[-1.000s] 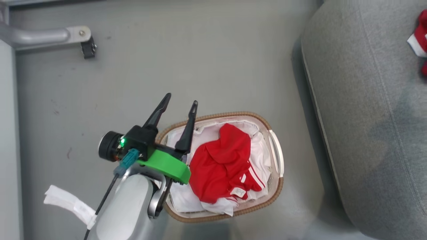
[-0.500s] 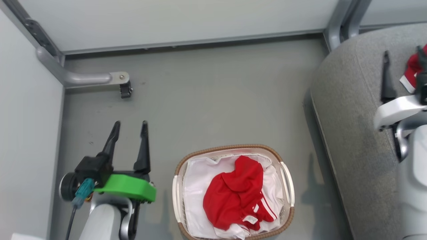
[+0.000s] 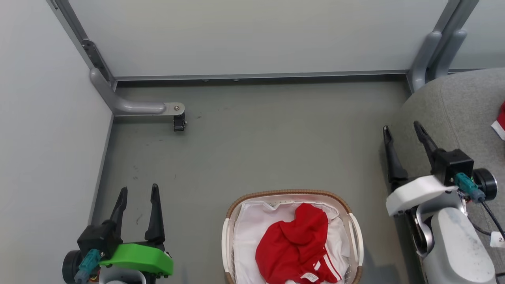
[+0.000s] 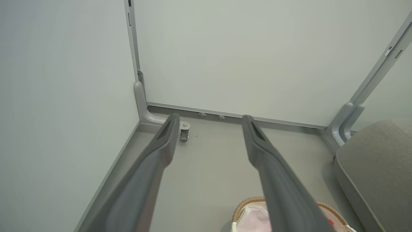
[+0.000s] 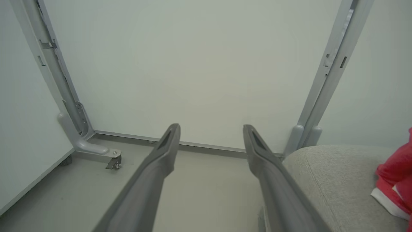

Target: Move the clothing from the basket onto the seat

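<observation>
- Red clothes (image 3: 294, 246) heaped in basket (image 3: 290, 193), waiting for pickup.
- Beside basket: left hand (image 3: 139, 187) on its left, right hand (image 3: 401, 126) on its right.
- Both wide open, empty, maybe ready to grab.

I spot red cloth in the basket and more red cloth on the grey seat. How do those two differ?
The basket's garment lies crumpled on a white liner, nearly all visible, with white stripes and a label. The seat's garment rests on the grey cushion, cut off by the picture's edge, showing one white band. Both are bright red with white trim.
</observation>
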Robot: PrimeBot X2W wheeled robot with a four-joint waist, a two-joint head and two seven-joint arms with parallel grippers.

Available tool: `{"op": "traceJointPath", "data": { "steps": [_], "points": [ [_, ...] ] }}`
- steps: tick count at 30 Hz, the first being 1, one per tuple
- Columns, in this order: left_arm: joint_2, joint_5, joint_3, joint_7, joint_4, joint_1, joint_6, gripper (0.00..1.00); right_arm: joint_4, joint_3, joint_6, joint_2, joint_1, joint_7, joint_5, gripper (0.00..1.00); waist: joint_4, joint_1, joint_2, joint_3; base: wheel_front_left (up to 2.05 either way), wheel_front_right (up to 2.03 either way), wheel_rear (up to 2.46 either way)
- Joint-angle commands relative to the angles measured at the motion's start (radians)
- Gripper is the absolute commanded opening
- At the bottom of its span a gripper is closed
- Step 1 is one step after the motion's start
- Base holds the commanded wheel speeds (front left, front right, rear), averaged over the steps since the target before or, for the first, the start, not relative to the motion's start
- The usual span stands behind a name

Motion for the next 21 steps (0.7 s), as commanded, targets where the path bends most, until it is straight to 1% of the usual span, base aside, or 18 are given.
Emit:
{"op": "traceJointPath", "data": {
  "steps": [1, 4, 7, 21],
  "points": [
    [-0.001, -0.009, -0.004, 0.000, 0.003, 0.019, 0.001, 1.00, -0.005, 0.002, -0.001, -0.008, 0.033, 0.000, 0.026, 1.00, 0.008, 0.0001, 0.0078, -0.010, 0.00, 0.00, 0.00],
    [-0.001, -0.015, -0.015, 0.000, 0.008, 0.036, 0.004, 1.00, 0.003, 0.042, -0.001, -0.004, 0.082, 0.000, 0.068, 1.00, 0.010, 0.0001, 0.0078, -0.017, 0.00, 0.00, 0.00],
    [-0.001, -0.019, -0.026, 0.000, 0.011, 0.049, 0.008, 1.00, 0.004, 0.059, -0.001, -0.007, 0.115, 0.000, 0.107, 1.00, 0.010, 0.0001, 0.0078, -0.022, 0.00, 0.00, 0.00],
    [0.000, -0.025, -0.027, 0.000, 0.019, 0.055, 0.018, 1.00, -0.006, 0.089, -0.001, -0.005, 0.146, 0.000, 0.112, 1.00, -0.006, 0.0001, 0.0078, -0.030, 0.00, 0.00, 0.00]
  ]
}}
